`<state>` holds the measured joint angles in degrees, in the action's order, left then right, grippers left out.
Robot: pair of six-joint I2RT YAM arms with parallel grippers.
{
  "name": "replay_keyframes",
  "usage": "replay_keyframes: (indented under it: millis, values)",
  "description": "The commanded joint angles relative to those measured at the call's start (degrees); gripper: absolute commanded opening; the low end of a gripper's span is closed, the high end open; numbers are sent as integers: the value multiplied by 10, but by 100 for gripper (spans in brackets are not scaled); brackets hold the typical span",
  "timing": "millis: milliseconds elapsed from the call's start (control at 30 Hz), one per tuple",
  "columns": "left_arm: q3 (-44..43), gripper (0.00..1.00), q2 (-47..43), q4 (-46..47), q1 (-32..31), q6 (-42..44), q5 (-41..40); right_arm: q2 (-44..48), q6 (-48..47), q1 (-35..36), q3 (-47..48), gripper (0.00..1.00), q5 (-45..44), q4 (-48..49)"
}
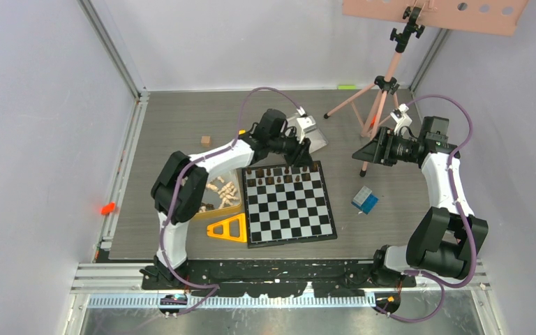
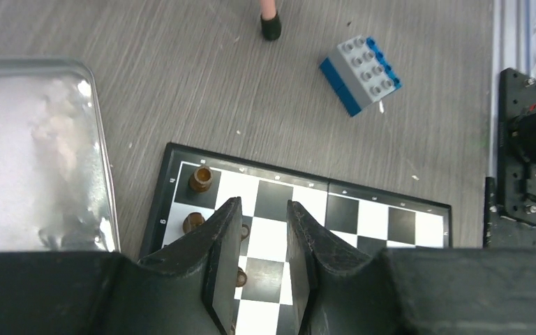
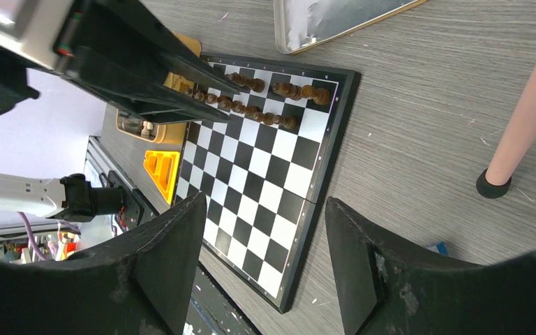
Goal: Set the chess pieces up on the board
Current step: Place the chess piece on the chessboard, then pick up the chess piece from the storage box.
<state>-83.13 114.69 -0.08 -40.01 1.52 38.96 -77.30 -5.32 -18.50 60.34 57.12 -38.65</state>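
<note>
Because the left gripper (image 2: 264,209) hangs well above the small dark brown wooden chessmen (image 2: 200,179) crowded on the far two rows of the flat black-and-white checked board (image 1: 293,216), any sideways drift would pass over those below its fingers. Its jaws stand narrowly apart, gripping nothing. Pale beige chessmen (image 1: 225,190) lie in the gold rectangular tin (image 1: 227,209) left of the board. The right gripper (image 3: 265,202) gapes wide, empty.
</note>
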Motion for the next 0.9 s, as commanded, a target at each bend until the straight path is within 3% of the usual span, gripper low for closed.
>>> replay_keyframes:
  millis: [0,233,500,667,867]
  values:
    - [-31,32,-66,-60,-1,3,21,6,-7,-3,16,69,13,7]
    - [-46,34,-154,-336,43,132,-69,15,-7,-3,15,69,15,7]
    - [-33,37,-242,-673,193,265,-278,15,-5,-2,17,69,23,7]
    - [44,38,-285,-706,229,352,-351,8,-5,-2,19,69,26,6]
    - [92,38,-283,-703,258,518,-385,7,-10,-3,19,69,31,-1]
